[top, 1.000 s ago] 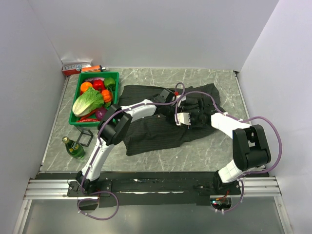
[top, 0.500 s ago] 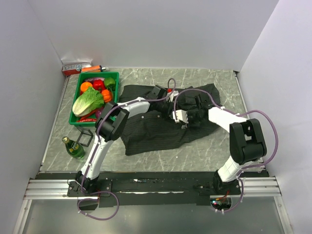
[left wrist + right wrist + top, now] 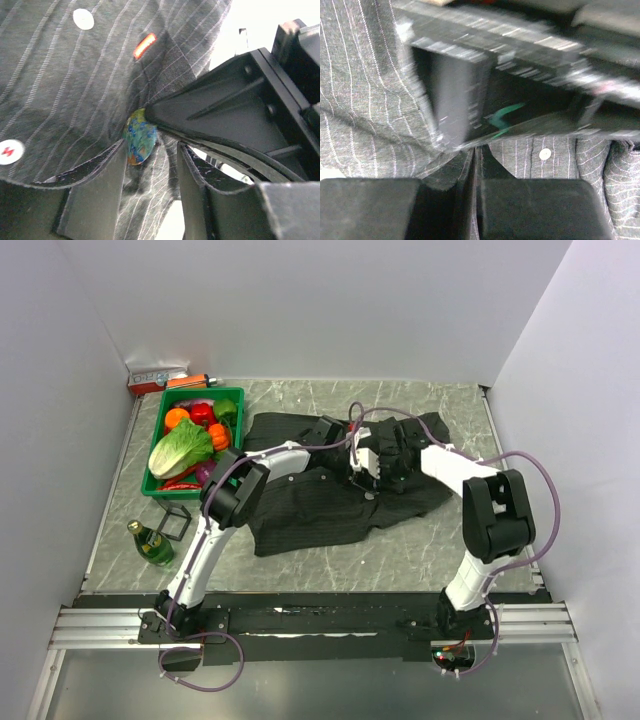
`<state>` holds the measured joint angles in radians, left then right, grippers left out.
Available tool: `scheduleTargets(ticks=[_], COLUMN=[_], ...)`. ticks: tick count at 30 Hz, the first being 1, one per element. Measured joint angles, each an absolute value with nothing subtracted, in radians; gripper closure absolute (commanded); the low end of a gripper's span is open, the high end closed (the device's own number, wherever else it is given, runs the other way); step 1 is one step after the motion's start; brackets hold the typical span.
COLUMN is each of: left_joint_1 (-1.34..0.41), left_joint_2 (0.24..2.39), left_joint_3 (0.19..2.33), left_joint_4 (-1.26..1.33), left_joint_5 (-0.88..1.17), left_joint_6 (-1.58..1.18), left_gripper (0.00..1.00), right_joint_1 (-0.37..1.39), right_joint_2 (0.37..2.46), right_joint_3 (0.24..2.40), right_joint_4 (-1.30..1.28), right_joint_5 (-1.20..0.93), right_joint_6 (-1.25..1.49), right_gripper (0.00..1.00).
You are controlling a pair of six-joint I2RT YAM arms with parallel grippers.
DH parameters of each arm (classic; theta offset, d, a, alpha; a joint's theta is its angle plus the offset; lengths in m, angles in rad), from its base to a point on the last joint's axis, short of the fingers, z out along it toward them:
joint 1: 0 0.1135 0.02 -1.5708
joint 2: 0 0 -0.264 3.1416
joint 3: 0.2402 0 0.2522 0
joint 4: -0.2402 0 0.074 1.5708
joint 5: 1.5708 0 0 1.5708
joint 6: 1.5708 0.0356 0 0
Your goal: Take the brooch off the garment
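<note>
Seeing the left gripper [image 3: 151, 155] with fingers apart, we find the brooch [image 3: 140, 142] just beyond its tips, pinned in a fold of the garment [image 3: 310, 510] spread on the bench [image 3: 420, 550]. The right gripper [image 3: 476, 152] is pressed together, its tip touching the brooch.

The overhead camera looks down across the whole table [image 3: 420, 550]; both wrist cameras sit tight against the garment [image 3: 60, 75], seemingly the same fold.

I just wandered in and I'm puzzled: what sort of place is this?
Probably a robot test booth: plain white walls box in a marble-patterned table, two robot arms are bolted at its near edge, and a green crate of vegetables sits as a prop.
</note>
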<state>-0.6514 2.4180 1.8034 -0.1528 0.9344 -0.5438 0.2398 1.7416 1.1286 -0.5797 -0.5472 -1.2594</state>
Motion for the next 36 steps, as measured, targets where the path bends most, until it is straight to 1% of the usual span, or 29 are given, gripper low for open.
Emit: scheduleTargets(ticks=[8, 14, 21, 22, 29, 33, 36], left_joint_1=[-0.651, -0.651, -0.651, -0.651, -0.650, -0.649, -0.648], left_joint_2=[2.419, 2.420, 2.419, 2.416, 2.404, 2.403, 2.404], left_joint_3=[1.803, 1.800, 1.727, 1.723, 1.688, 1.669, 1.657], left_joint_4=[-0.145, -0.156, -0.108, -0.103, -0.049, -0.001, 0.028], left_joint_5=[0.948, 0.944, 0.939, 0.937, 0.923, 0.925, 0.926], left_joint_6=[-0.516, -0.471, -0.457, -0.457, -0.469, -0.490, -0.498], left_gripper=[0.59, 0.63, 0.66, 0.68, 0.70, 0.73, 0.73], right_joint_1=[0.223, 0.220, 0.218, 0.218, 0.218, 0.218, 0.216], right_joint_2=[1.832, 1.847, 1.866, 1.870, 1.877, 1.888, 1.901], right_joint_3=[1.269, 1.289, 1.312, 1.316, 1.326, 1.341, 1.353], right_joint_4=[-0.728, -0.780, -0.809, -0.810, -0.816, -0.819, -0.818], right_joint_5=[-0.591, -0.596, -0.592, -0.592, -0.591, -0.587, -0.587], right_joint_6=[-1.212, -1.192, -1.156, -1.152, -1.132, -1.107, -1.085], right_gripper=[1.00, 1.00, 1.00, 1.00, 1.00, 1.00, 1.00])
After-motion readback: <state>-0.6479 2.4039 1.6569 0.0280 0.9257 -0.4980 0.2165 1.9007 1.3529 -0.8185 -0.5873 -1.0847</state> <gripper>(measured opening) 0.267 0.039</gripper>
